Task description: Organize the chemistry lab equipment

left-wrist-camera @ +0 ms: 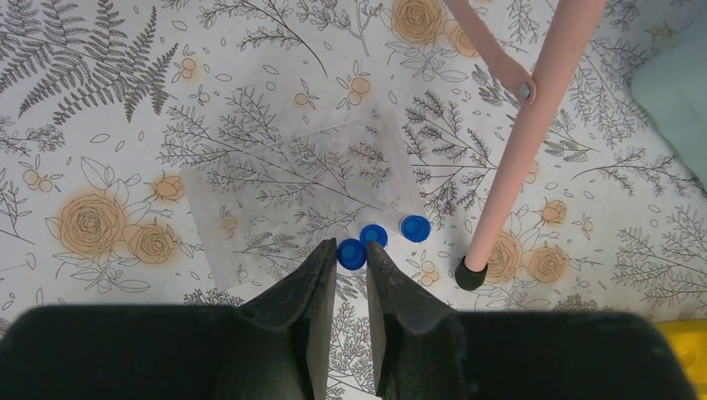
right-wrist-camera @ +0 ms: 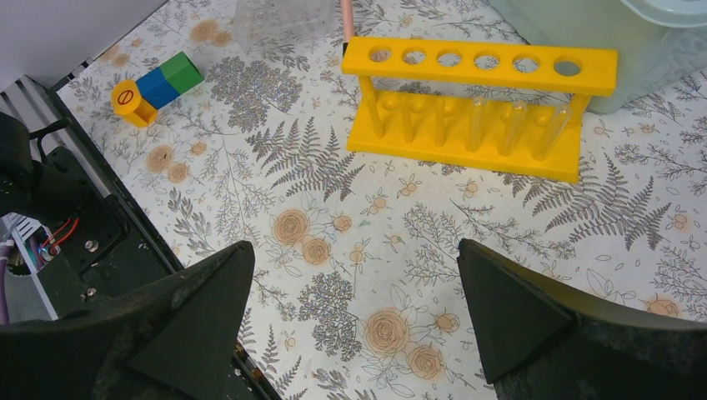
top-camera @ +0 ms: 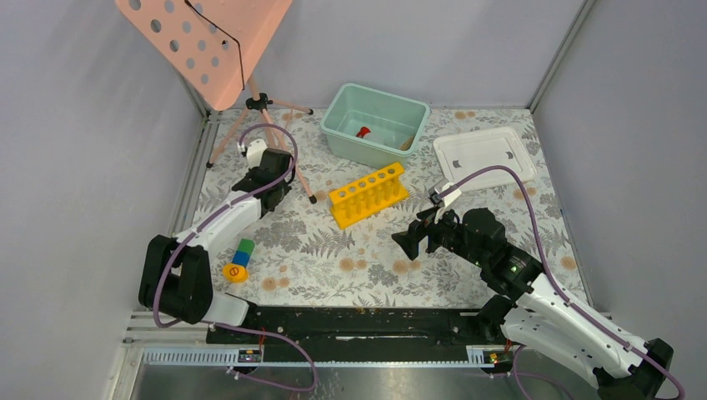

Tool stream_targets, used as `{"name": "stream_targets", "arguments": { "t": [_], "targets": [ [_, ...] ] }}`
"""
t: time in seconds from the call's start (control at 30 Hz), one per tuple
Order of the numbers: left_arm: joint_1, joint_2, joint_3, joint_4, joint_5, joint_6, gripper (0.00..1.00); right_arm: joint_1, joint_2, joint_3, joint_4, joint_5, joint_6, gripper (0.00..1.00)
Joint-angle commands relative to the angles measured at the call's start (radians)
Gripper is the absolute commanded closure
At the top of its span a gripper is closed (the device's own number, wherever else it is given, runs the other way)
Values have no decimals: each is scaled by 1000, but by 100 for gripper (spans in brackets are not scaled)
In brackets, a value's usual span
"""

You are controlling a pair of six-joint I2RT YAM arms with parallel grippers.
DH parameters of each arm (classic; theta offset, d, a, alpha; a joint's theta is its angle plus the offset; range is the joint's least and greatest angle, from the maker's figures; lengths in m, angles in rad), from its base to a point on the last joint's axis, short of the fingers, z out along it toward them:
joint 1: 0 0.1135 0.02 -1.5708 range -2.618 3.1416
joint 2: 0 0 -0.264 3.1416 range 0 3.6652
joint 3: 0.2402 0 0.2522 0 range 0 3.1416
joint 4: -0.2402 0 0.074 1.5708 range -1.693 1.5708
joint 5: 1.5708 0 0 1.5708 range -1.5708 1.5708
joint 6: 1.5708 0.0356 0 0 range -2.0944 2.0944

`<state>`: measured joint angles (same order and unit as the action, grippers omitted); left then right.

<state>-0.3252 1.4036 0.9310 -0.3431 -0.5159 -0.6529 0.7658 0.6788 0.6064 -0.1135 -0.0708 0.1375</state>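
My left gripper (left-wrist-camera: pixel 351 257) reaches down by the pink stand's leg, its jaws nearly closed but empty, above one tiny blue-capped tube (left-wrist-camera: pixel 351 253). Two more blue-capped tubes (left-wrist-camera: pixel 373 236) (left-wrist-camera: pixel 414 227) stand just beyond it, at the edge of a clear flat box (left-wrist-camera: pixel 292 183). The yellow test-tube rack (top-camera: pixel 368 194) stands mid-table; in the right wrist view (right-wrist-camera: pixel 475 108) its right-hand holes seem to hold clear tubes. The red-capped bottle (top-camera: pixel 363 132) lies in the teal bin (top-camera: pixel 338 125). My right gripper (top-camera: pixel 408 242) (right-wrist-camera: pixel 354 275) is wide open and empty, in front of the rack.
The pink stand's leg (left-wrist-camera: pixel 517 167) and black foot (left-wrist-camera: pixel 471 273) are close right of my left fingers. A white lid (top-camera: pixel 485 154) lies at the back right. The green-blue-yellow block stack (top-camera: pixel 241 257) lies near the left arm. Walls enclose the table.
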Motion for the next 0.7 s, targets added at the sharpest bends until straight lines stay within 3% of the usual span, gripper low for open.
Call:
{"name": "stream_targets", "arguments": {
  "t": [0.0,0.67],
  "targets": [
    [7,17,25,26,0,-18,80,4,-2,0,54,3,-10,1],
    [6,-33,36,-21,-32,-30,65,4,5,8,46,5,-11,0]
  ]
}}
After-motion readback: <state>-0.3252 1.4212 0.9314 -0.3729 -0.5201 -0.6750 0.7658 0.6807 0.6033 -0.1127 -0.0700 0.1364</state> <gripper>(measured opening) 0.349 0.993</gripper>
